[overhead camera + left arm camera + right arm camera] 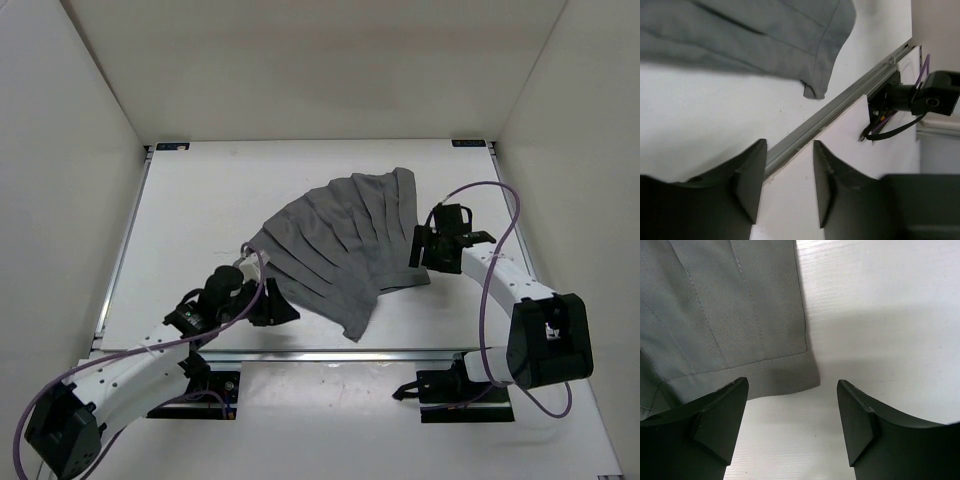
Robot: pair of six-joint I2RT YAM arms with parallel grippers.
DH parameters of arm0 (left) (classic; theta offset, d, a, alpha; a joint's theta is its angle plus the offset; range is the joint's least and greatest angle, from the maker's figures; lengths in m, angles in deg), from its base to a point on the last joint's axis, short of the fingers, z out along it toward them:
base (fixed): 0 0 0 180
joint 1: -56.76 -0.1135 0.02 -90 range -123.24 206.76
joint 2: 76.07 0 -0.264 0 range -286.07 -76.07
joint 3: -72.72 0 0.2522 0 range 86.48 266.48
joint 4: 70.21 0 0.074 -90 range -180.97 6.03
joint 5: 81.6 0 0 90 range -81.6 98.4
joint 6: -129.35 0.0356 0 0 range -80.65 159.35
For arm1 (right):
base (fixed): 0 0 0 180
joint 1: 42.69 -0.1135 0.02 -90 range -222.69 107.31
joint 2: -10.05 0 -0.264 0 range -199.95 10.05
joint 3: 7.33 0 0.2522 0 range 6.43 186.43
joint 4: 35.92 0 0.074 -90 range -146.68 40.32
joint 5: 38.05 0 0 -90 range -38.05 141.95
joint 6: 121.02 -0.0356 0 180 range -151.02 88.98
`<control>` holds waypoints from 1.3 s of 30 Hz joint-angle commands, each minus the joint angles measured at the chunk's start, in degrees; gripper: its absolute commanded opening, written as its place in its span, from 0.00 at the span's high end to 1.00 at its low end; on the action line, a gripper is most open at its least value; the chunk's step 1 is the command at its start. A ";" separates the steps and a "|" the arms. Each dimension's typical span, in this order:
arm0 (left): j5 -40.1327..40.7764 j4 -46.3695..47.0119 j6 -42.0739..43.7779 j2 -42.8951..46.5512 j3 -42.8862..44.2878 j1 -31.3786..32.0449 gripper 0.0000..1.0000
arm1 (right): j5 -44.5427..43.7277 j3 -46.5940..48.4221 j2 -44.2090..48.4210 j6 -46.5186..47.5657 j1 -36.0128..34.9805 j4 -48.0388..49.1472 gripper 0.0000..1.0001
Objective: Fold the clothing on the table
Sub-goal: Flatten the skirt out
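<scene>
Clothing corner between tips of spread right pincer; contact unclear.

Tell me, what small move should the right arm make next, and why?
Probably lower and close on the hem corner of the pleated skirt: the right gripper is open and empty, with that corner lying flat on the table just ahead of it.

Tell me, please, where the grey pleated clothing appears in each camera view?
Top external: clothing fanned out at the middle.
Left wrist: clothing across the top left.
Right wrist: clothing upper left, hemmed corner near centre.
Shared landmark: the white table beneath it.
</scene>
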 commanded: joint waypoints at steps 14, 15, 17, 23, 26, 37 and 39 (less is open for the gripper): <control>13.60 18.82 -15.41 -21.60 -2.00 5.69 0.24 | 2.14 -1.11 0.77 -1.31 -1.51 4.23 0.30; 14.13 18.38 -15.32 -22.40 -1.38 6.13 0.23 | 2.32 -1.46 1.12 -1.23 -1.51 4.06 0.31; 15.27 18.21 -16.02 -25.65 -0.50 6.23 0.23 | 2.41 -1.11 1.56 -1.66 -1.34 4.67 0.31; 17.21 21.10 -16.73 -34.17 1.78 6.58 0.21 | 3.11 -2.77 2.17 -1.31 -0.90 5.55 0.31; 17.73 22.24 -17.17 -39.18 4.33 7.54 0.22 | 4.78 -3.39 2.18 -1.32 -0.72 5.99 0.30; 16.43 20.14 -12.95 -39.91 2.59 0.35 1.00 | 5.92 -6.99 1.39 -1.14 1.04 8.36 0.31; 15.55 20.40 -11.90 -38.76 1.88 -0.89 1.00 | 5.66 -6.82 0.25 -1.05 0.86 8.89 0.32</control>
